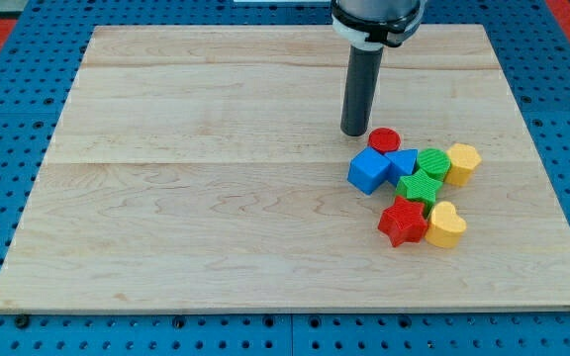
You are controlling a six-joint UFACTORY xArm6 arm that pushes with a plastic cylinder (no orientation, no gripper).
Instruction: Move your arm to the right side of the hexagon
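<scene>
The yellow hexagon (462, 163) lies at the right end of a tight cluster of blocks on the wooden board (216, 198). To its left are a green round block (433, 162), a blue triangle (402, 161), a blue cube (368, 170) and a red round block (384, 138). Below them lie a green star (420, 186), a red star (402, 222) and a yellow heart (446, 224). My tip (354, 133) stands at the cluster's upper left, just left of the red round block and well left of the hexagon.
The board sits on a blue perforated table (8, 59). Its right edge (552, 178) runs not far to the right of the hexagon. The arm's body (376, 20) hangs over the board's top edge.
</scene>
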